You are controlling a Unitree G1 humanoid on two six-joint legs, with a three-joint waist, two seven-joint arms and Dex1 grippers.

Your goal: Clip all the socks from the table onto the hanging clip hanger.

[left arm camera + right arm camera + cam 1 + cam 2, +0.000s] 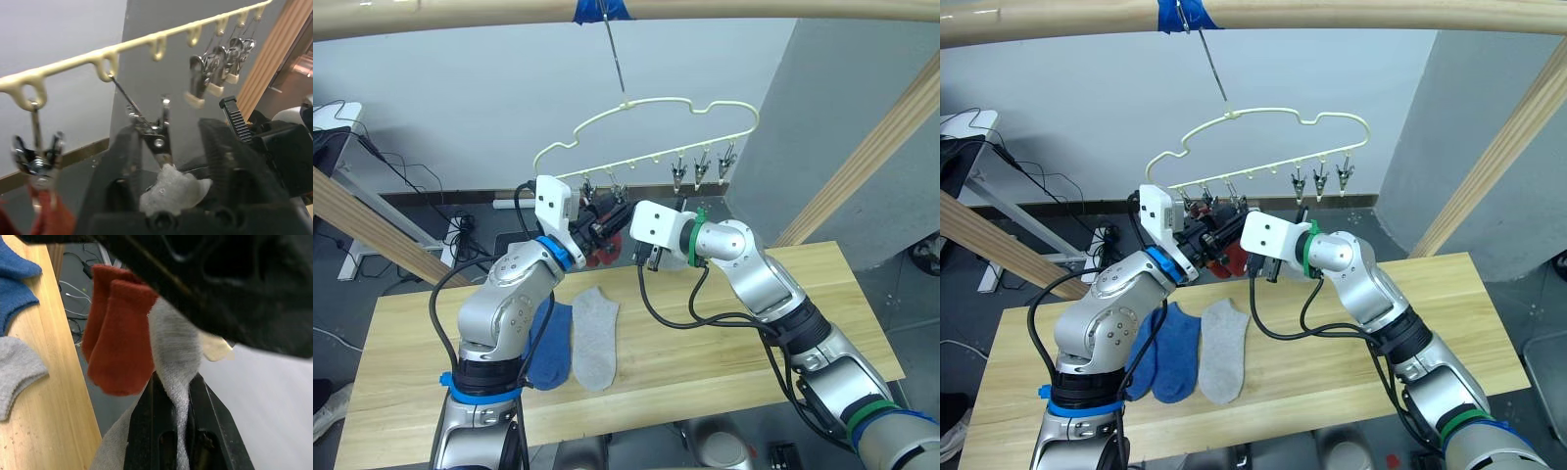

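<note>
Right gripper (171, 396) was pinched on the grey sock (175, 350) at the hanger (646, 122), left gripper (168, 161) gaped around a clip (156, 134); shallow bite risked dropping it.

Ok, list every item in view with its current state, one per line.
Rust-red socks: hanging from the clip hanger.
Grey sock: pinched in right gripper, raised to a clip.
Left gripper: open around that clip.
Second grey sock: flat on table.
Blue socks: on table.
</note>
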